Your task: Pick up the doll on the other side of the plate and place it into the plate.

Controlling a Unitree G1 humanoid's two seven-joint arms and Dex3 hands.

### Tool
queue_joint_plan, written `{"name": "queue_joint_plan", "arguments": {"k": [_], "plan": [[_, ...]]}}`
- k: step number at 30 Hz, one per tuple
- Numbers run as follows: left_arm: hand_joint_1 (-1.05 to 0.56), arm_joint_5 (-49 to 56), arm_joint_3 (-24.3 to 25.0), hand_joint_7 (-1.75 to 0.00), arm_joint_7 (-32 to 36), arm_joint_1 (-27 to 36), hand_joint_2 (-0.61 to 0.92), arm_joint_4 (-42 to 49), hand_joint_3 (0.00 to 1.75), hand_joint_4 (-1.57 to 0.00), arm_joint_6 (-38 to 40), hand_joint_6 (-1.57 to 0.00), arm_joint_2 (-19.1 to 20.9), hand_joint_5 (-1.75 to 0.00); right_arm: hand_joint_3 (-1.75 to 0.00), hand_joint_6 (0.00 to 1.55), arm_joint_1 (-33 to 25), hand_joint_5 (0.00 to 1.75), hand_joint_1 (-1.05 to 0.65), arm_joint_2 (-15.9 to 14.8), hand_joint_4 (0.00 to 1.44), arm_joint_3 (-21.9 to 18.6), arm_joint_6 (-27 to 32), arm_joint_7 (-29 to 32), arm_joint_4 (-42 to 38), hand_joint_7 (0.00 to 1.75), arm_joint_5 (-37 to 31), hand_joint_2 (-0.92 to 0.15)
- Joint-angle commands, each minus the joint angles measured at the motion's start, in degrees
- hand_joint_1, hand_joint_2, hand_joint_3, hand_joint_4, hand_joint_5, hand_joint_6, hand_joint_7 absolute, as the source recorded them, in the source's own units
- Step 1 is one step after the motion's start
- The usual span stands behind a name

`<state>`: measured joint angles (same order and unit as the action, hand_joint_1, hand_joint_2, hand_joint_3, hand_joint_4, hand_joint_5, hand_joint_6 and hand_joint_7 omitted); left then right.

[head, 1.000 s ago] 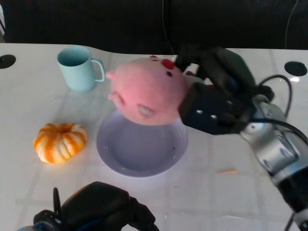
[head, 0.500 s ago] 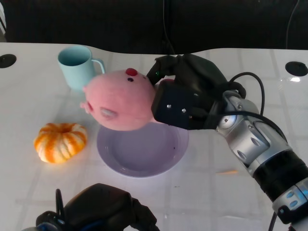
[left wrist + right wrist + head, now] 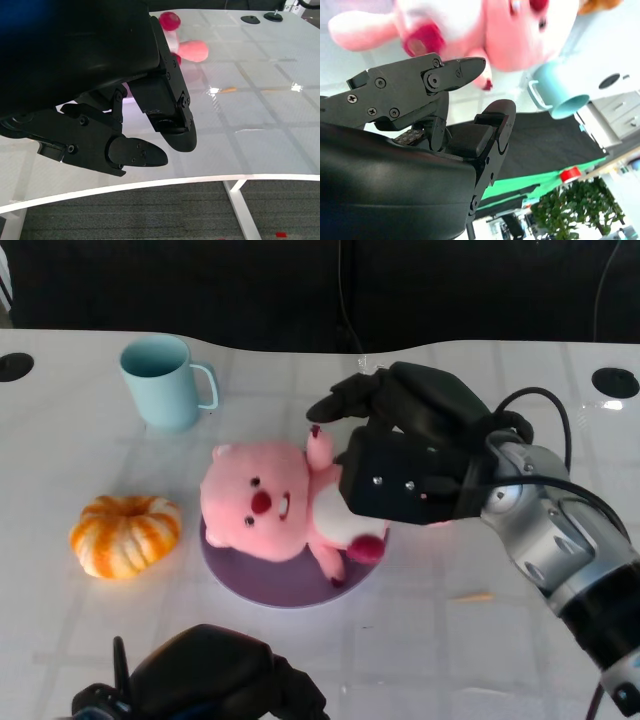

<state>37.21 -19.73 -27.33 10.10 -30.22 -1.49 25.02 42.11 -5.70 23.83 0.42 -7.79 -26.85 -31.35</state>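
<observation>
Left to right across a white, glossy table [image 3: 520,640] with faint grid lines.

Far left: ribbed orange-and-white pumpkin [image 3: 125,534], squat, just beside the plate but apart from it.
Behind it, toward the far edge: pale teal mug [image 3: 161,380], upright, handle toward the plate side, interior showing nothing inside.
Centre: shallow round lilac plate [image 3: 270,585], smooth rim. In it, pink plush doll [image 3: 280,508], soft and fuzzy, lying face-up, red nose, white belly, red-soled foot overhanging the rim on the right.
Just right of the doll: right hand [image 3: 405,455], black hard shell on a silver forearm, fingers spread apart above and behind the doll's raised arm, holding nothing; contact with the plush not clear.
Further right: small thin orange scrap [image 3: 472,596] on bare tabletop; black round grommet [image 3: 613,382] near the far right edge.
Near edge, lower left: left hand [image 3: 215,675], low over the table edge, fingers slightly parted, nothing between them.
</observation>
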Motion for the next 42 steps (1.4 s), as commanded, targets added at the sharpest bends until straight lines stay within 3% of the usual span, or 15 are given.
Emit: {"name": "queue_joint_plan", "arguments": {"k": [1,5,9,12,15,22,26,27,29,34,36,39,42], "plan": [[-0.26,-0.37,0.47,-0.02,-0.74,-0.84,0.92,0.27,0.25,-0.77,0.29,-1.09,0.73,-1.26,-0.07,0.81,-1.29,0.67,-0.43,-1.96,0.65,-0.38,-0.52,-1.71,3.61,0.00,0.46,-0.92],[-0.25,-0.71,0.41,-0.02,-0.24,-1.40,0.92,1.30,0.25,-0.77,-0.35,-1.09,0.67,-1.26,-0.11,0.78,-3.90,0.83,-0.44,-4.12,0.64,-2.48,0.21,-3.60,11.23,0.00,1.37,-0.92],[-0.24,-1.10,0.74,-0.03,0.27,-1.48,0.92,1.53,0.23,-0.78,-1.17,-1.10,0.85,-1.28,-0.16,0.78,-7.44,0.82,-0.46,-6.52,0.54,-5.38,3.57,-7.84,21.46,0.00,3.16,-0.92],[-0.26,-0.93,0.79,-0.02,-0.80,-1.47,0.92,0.64,0.25,-0.76,0.08,-1.08,0.81,-1.28,-0.15,0.79,-13.00,0.82,-0.45,-8.15,0.55,-8.26,5.20,-9.92,29.63,0.01,5.76,-0.92],[-0.27,-0.09,0.49,-0.02,-0.82,-1.78,0.92,0.50,0.25,-0.76,0.53,-1.09,0.68,-1.27,-0.15,0.80,-20.84,0.90,-0.40,-9.83,0.66,-11.22,1.75,-7.92,34.28,0.02,7.88,-0.92],[-0.26,-0.80,1.26,-0.02,-0.80,-2.92,0.92,1.12,0.23,-0.78,-0.12,-1.09,1.44,-1.28,-0.10,0.89,-31.79,0.98,-0.28,-11.36,0.59,-17.07,-6.79,-3.82,36.64,0.06,12.04,-0.92],[-0.28,-0.63,1.55,-0.01,-1.83,-3.16,0.92,1.16,0.27,-0.76,0.73,-1.08,1.56,-1.23,-0.13,0.96,-37.44,1.00,-0.17,-12.00,0.65,-19.97,-11.87,-1.62,37.14,0.10,13.42,-0.91],[-0.28,-0.76,1.67,-0.01,-1.94,-3.16,0.92,1.25,0.27,-0.76,0.72,-1.08,1.69,-1.22,-0.19,0.97,-38.96,1.03,-0.16,-12.04,0.66,-20.65,-12.02,-1.84,37.93,0.12,14.21,-0.89],[-0.27,-1.35,2.04,-0.01,-1.53,-2.99,0.92,1.62,0.27,-0.78,0.08,-1.08,2.00,-1.22,-0.52,0.98,-42.76,1.08,-0.12,-12.55,0.68,-22.11,-10.32,-3.45,41.12,0.18,16.09,-0.73],[-0.27,-2.37,3.05,-0.01,-1.13,-2.98,0.92,2.47,0.27,-0.76,-0.80,-1.07,2.95,-1.22,-0.88,1.08,-50.36,1.14,0.05,-13.89,0.82,-24.54,-3.34,-8.06,50.82,0.37,19.80,-0.61],[-0.27,-2.43,3.41,-0.01,-1.15,-3.39,0.92,2.99,0.27,-0.76,-1.14,-1.08,3.42,-1.22,-1.09,1.06,-52.13,1.21,0.10,-13.50,0.88,-24.71,-1.65,-8.52,52.87,0.59,20.68,-0.51],[-0.27,-2.70,3.72,-0.01,-1.10,-3.63,0.92,3.82,0.27,-0.76,-1.12,-1.07,3.39,-1.21,-1.35,0.93,-52.86,1.49,0.11,-12.79,0.89,-24.13,-3.50,-7.55,50.92,1.03,20.72,-0.37],[-0.27,-2.37,3.67,-0.01,-0.87,-3.53,0.92,4.12,0.26,-0.77,-1.40,-1.07,3.21,-1.21,-1.46,0.84,-52.36,1.66,0.09,-12.86,0.86,-24.01,-6.87,-6.88,47.22,1.29,20.52,-0.30]]}}
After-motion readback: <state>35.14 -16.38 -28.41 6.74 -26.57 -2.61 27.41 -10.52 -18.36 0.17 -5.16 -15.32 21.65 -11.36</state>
